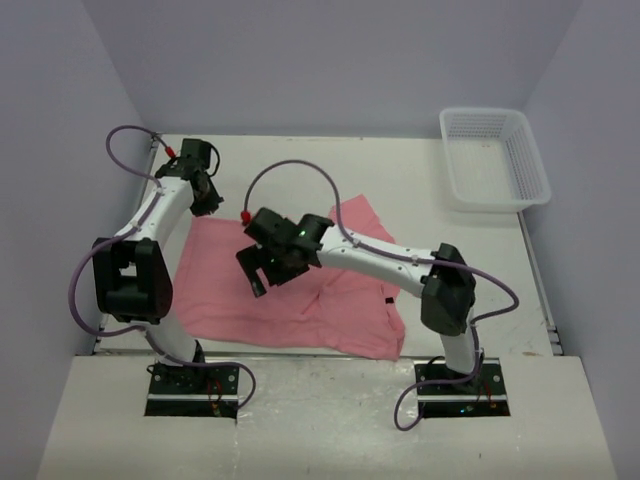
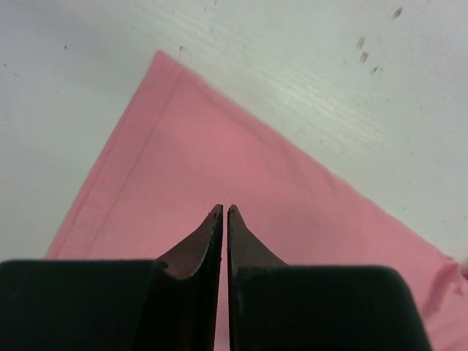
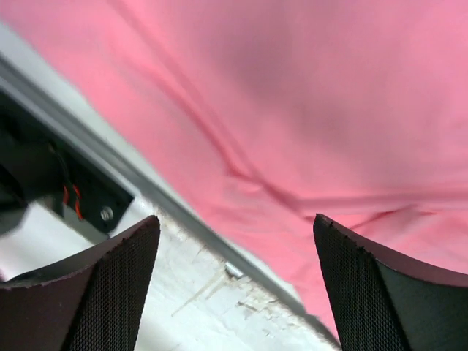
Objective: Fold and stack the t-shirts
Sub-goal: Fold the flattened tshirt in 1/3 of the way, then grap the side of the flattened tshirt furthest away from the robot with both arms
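Over a shirt (image 2: 241, 168) corner the left gripper (image 2: 224, 210) has jaws clenched; the right gripper (image 3: 234, 219), jaws released, hangs above the middle of the shirt.

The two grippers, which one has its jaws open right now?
The right gripper: its jaws stand wide apart over the pink t-shirt, holding nothing. The left gripper differs, its jaws shut tip to tip above the shirt's corner.

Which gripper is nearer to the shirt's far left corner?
Left. The left gripper, shut, hovers just inside that corner of the shirt; the right gripper, open, hangs over the shirt's middle.
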